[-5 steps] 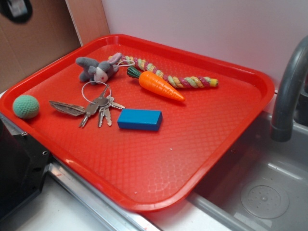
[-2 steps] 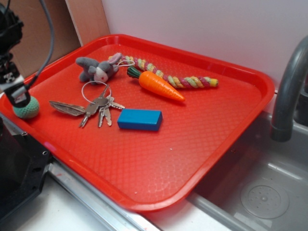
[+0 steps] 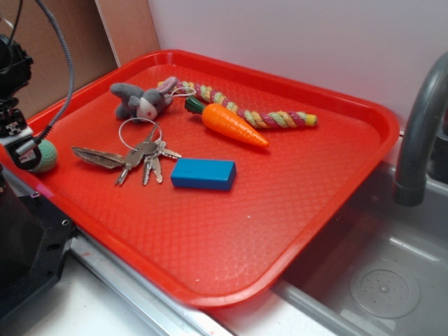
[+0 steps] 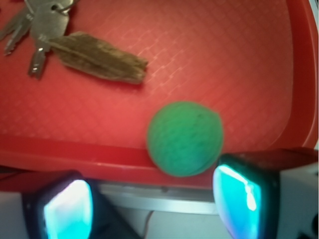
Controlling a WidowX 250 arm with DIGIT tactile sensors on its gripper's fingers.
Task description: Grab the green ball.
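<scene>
Green ball [image 4: 185, 138] sits at the tray's [image 3: 210, 231] 9 o'clock edge, tight against the rim, with the feather fob [image 4: 98, 57] at its 11 o'clock in the wrist view. Your gripper [image 4: 152, 206] hangs over it, jaws spread, holding nothing. The ball looks knitted, so likely light, squashy and grippy. Pinch across its widest middle; the rim crowds one finger.

Teal-green ball [image 4: 185, 138] — red tray [image 3: 294, 231]
</scene>
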